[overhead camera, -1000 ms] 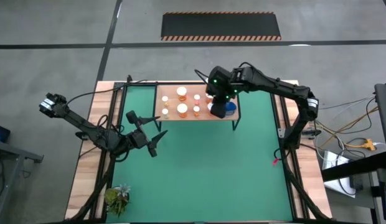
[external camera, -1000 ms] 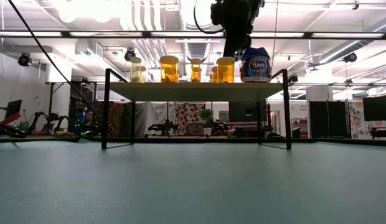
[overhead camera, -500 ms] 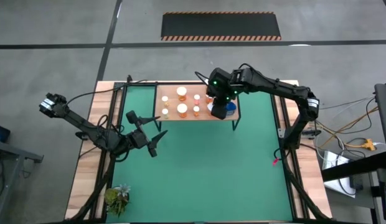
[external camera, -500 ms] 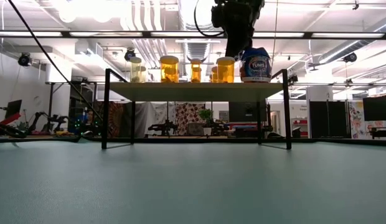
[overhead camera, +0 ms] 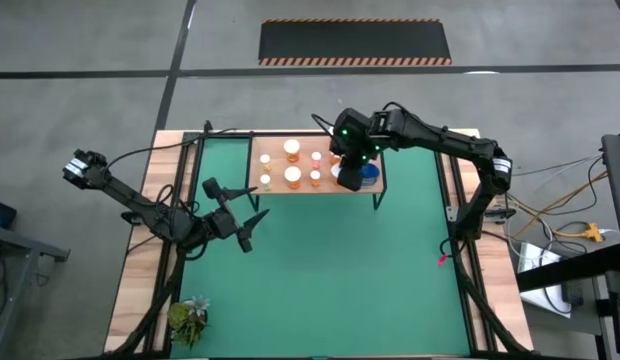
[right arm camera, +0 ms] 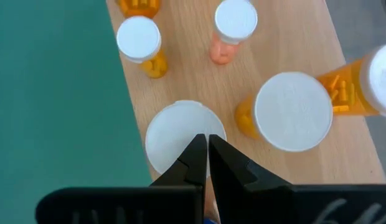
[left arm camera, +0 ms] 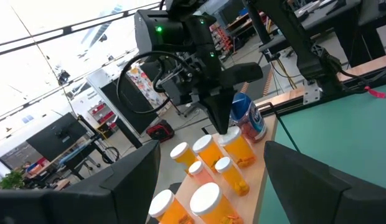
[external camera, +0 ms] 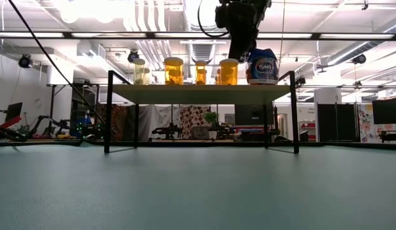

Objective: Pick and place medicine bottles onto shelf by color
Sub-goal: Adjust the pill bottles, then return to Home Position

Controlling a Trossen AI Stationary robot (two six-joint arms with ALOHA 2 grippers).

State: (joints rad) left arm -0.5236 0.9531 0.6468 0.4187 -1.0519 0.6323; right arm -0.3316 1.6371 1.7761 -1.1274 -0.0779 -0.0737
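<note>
The right gripper (right arm camera: 207, 149), fingers pinched together and holding nothing, hangs just above the white cap of a wide orange bottle (external camera: 230, 71) at the right end of the shelf (overhead camera: 270, 189), beside the blue Tums bottle (external camera: 262, 66). Any nudge should stay low and slow, judging by how tightly the bottles crowd. The left gripper (overhead camera: 252, 226), spread wide, waits over the green mat (overhead camera: 340, 270).

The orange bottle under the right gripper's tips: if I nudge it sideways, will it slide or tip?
Probably slide, though tipping is possible. The orange bottle looks squat with a wide white cap, standing upright on the smooth wooden shelf. The shut right gripper sits over its cap, so a high push gives more tipping leverage. Neighbouring bottles stand close; it may bump them.
</note>
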